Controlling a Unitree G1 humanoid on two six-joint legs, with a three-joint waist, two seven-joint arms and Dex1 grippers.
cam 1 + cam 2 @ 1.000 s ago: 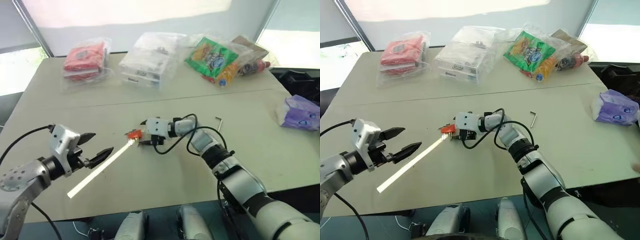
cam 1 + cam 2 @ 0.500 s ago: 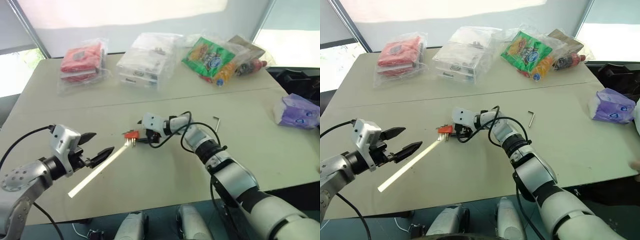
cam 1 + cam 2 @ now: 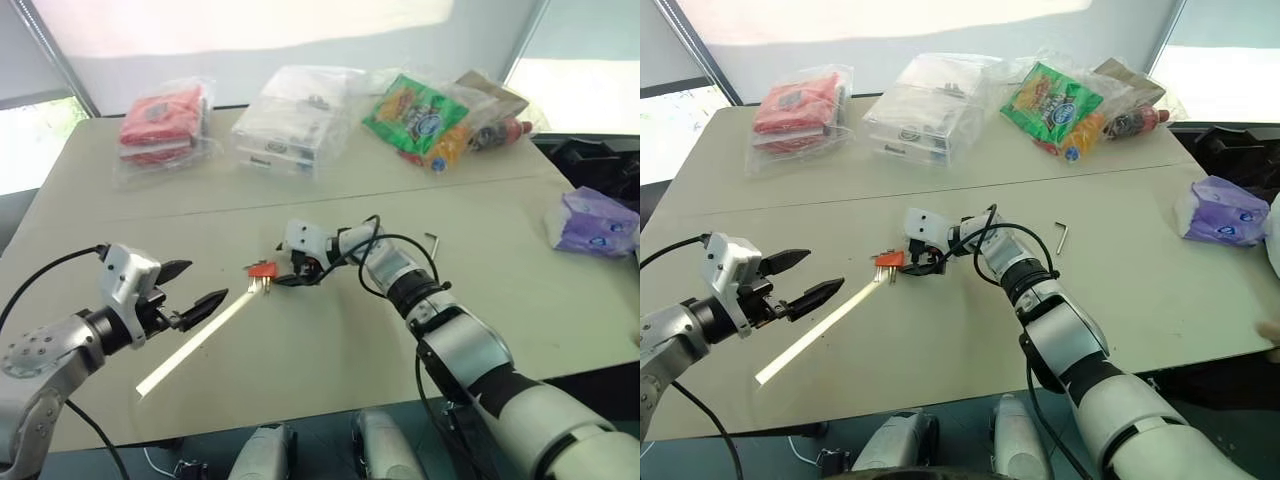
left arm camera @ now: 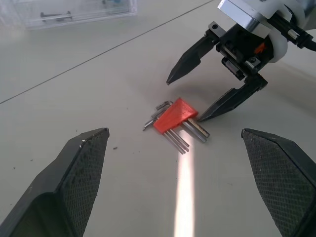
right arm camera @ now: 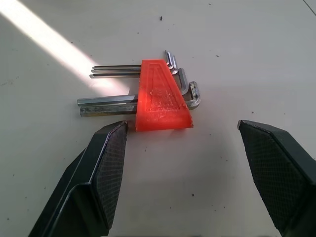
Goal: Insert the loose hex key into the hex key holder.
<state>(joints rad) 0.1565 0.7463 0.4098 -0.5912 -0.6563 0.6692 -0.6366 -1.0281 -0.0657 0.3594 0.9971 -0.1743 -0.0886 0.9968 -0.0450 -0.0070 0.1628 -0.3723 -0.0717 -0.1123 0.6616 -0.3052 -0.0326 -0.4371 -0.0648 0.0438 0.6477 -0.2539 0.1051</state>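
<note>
From the head view I see my right gripper (image 3: pixel 282 283) with jaws wide and empty beside the hex key holder (image 3: pixel 263 270) on the bench (image 3: pixel 300 350), the loose hex key (image 3: pixel 436 245) well apart; the left gripper (image 3: pixel 200 290) hovers wide, while the right wrist view reveals the holder's bent key ends.

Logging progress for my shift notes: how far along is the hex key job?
Nothing is done yet. The loose dark L-shaped hex key lies untouched on the table. The right hand is open beside the small red plastic hex key holder; the left hand is open and empty. Picking up the holder and key, then inserting, remains.
</note>
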